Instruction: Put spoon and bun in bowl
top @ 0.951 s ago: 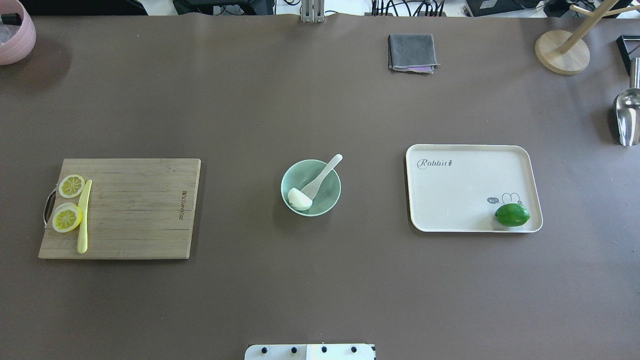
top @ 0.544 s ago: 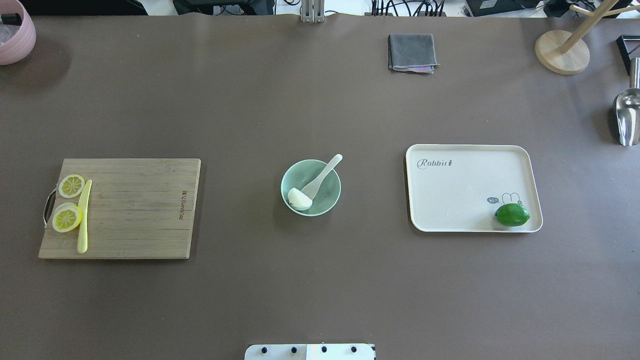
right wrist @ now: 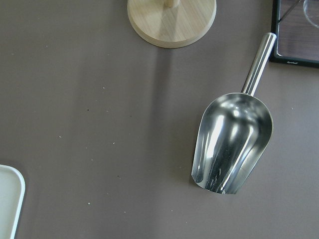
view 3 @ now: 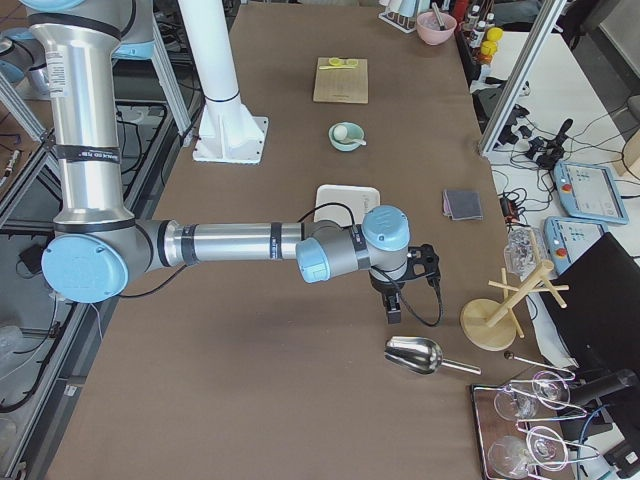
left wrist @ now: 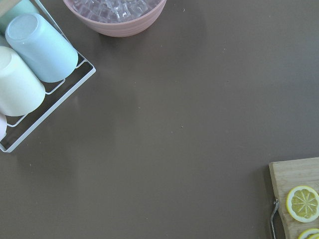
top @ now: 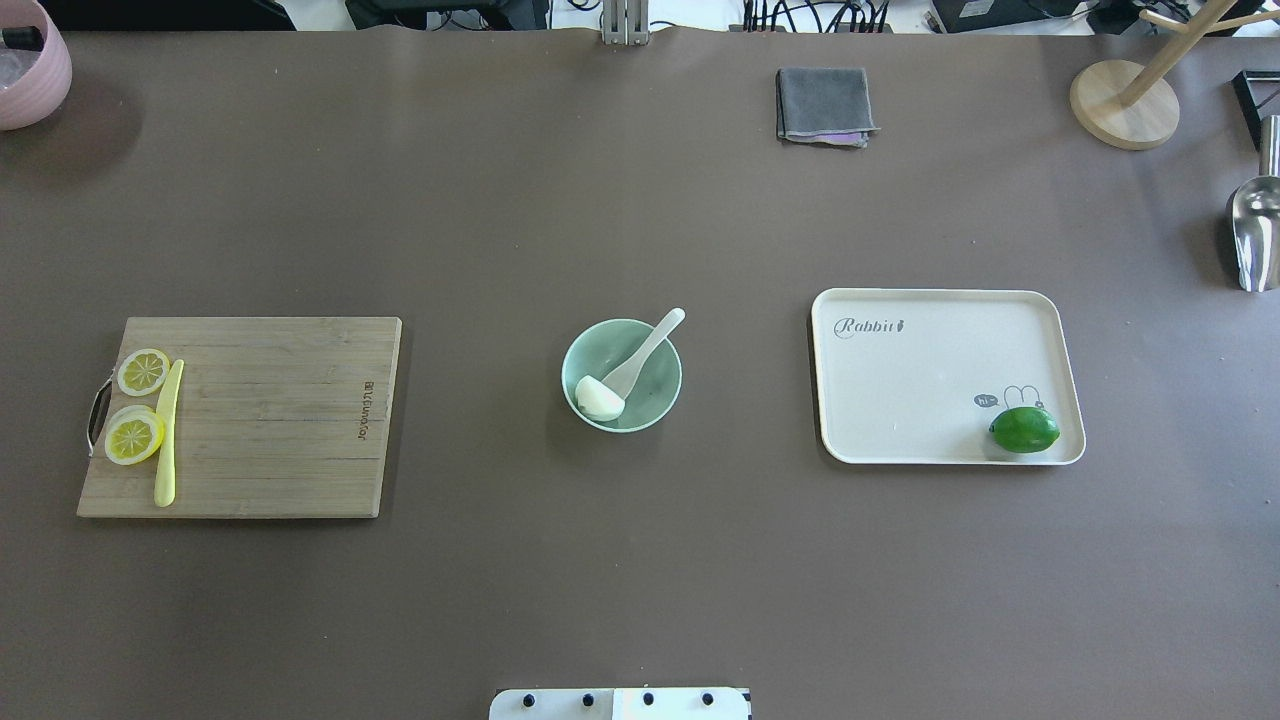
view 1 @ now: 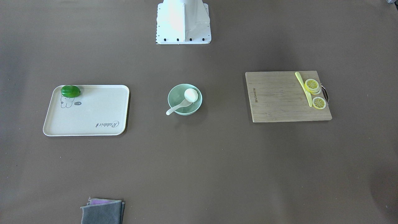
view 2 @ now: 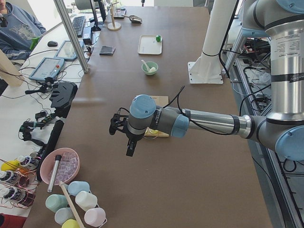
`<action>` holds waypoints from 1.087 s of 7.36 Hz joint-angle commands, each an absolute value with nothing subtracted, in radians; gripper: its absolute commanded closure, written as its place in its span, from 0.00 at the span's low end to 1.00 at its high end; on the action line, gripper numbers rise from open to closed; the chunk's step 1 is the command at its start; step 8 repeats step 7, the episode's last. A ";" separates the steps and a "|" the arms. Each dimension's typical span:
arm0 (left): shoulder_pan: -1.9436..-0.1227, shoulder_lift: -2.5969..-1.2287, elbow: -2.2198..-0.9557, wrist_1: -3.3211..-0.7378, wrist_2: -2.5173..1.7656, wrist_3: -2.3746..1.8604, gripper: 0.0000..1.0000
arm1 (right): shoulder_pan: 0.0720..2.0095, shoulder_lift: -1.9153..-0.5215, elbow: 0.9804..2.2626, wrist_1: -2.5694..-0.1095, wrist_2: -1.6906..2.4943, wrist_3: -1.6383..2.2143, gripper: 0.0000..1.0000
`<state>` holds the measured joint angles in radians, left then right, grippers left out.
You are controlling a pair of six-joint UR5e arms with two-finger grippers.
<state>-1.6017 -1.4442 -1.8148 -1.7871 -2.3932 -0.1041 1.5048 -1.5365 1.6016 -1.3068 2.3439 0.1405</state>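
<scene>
Overhead exterior is being shown unchanged over the last second: nothing on the wide brown table (top: 640,220) is being moved. Both arms are being held clear of the middle, out toward the table's ends. The left gripper (view 2: 129,149) is being hung over bare table near the pink bowl of ice (view 2: 59,166), the right gripper (view 3: 392,308) near the shiny steel scoop (right wrist: 232,144). Whether their jaws are apart or together cannot be told, since they are being caught only in the side views. The rectangular bamboo cutting board (top: 270,420) and the cream plastic tray (top: 930,380) are being left alone. At the centre, the round pale mint-green bowl (top: 600,350) is being used as intended. The cream-white plastic soup spoon (top: 645,352) is being rested with its scoop inside and its handle leaning out over the far-right rim. The small round white steamed-bun toy (top: 599,397) is being kept inside at the near-left wall, against the scoop. Both arms are being moved slowly, and whether the task is complete cannot be told.
</scene>
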 commanded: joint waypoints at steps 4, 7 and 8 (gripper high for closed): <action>-1.562 -1.534 -1.701 -1.789 -2.447 -0.101 0.02 | 1.496 -1.485 1.598 -1.316 2.350 0.156 0.00; -1.562 -1.531 -1.729 -1.789 -2.447 -0.101 0.02 | 1.508 -1.518 1.591 -1.335 2.426 0.153 0.00; -1.562 -1.531 -1.729 -1.789 -2.447 -0.101 0.02 | 1.508 -1.518 1.591 -1.335 2.426 0.153 0.00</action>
